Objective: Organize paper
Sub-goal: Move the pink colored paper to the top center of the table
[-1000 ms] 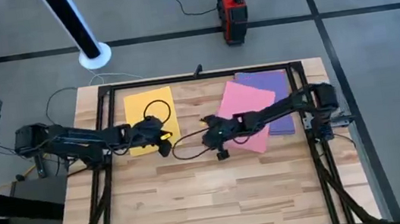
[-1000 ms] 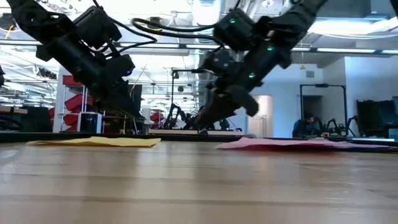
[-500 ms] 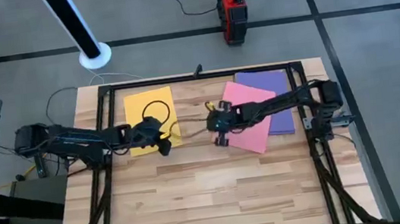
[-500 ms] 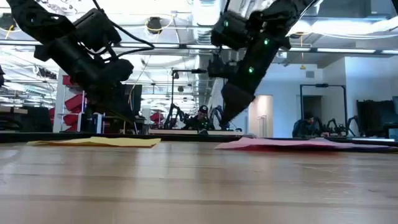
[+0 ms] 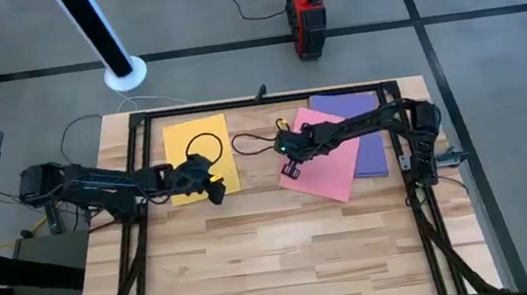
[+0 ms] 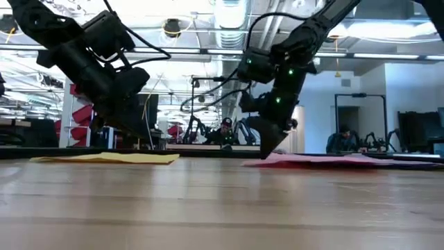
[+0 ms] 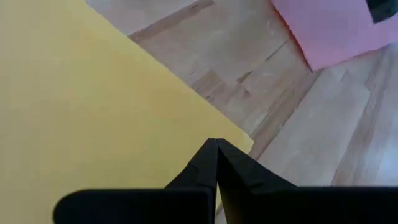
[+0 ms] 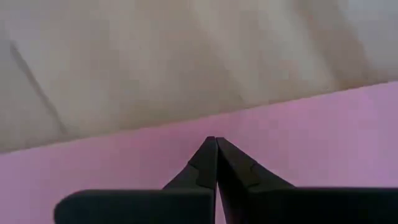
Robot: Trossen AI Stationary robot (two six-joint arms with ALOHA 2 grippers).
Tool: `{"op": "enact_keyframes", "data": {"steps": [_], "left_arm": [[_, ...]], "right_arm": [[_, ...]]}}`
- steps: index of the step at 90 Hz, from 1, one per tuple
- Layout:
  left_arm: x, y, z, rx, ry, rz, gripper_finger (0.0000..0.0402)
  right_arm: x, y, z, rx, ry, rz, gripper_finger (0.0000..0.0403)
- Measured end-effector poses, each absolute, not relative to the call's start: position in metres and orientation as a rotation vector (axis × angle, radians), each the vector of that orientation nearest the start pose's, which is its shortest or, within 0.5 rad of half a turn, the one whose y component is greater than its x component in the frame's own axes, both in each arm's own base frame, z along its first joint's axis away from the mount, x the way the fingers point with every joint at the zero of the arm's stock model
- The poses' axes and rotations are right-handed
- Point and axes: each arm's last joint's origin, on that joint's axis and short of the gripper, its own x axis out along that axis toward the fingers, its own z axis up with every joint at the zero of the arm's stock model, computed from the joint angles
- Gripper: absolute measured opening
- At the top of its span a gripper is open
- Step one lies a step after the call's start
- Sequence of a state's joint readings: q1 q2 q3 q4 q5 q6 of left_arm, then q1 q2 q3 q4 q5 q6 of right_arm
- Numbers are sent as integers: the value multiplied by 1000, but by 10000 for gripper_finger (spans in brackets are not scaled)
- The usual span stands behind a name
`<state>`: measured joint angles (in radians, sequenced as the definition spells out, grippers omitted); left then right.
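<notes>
Pressing on the pink paper (image 5: 330,154), the right gripper (image 5: 291,171) has its fingers together. The left gripper (image 5: 216,190), fingers together too, hovers above the yellow paper (image 5: 192,141) beside the pink paper.

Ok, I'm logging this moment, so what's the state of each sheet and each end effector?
Yellow sheet: flat, apart from the others.
Pink sheet: flat, skewed, overlapping the purple one.
Purple sheet: flat, partly covered by pink.
Left end effector: shut, tips over the yellow sheet's corner.
Right end effector: shut, tips over the pink sheet's edge.
</notes>
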<state>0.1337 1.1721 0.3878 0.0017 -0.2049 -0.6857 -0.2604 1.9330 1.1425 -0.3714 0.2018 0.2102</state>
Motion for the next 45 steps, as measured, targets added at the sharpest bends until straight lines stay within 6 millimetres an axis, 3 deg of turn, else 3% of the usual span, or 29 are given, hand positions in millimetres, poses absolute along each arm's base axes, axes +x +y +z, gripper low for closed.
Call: {"op": "enact_keyframes", "data": {"steps": [18,45], "left_arm": [[198,33,148,-609,656,578,0],[198,33,148,-593,661,573,0]], "right_arm": [[357,-99,122,201,1121,-503,0],[377,-99,136,147,973,-314,0]]}}
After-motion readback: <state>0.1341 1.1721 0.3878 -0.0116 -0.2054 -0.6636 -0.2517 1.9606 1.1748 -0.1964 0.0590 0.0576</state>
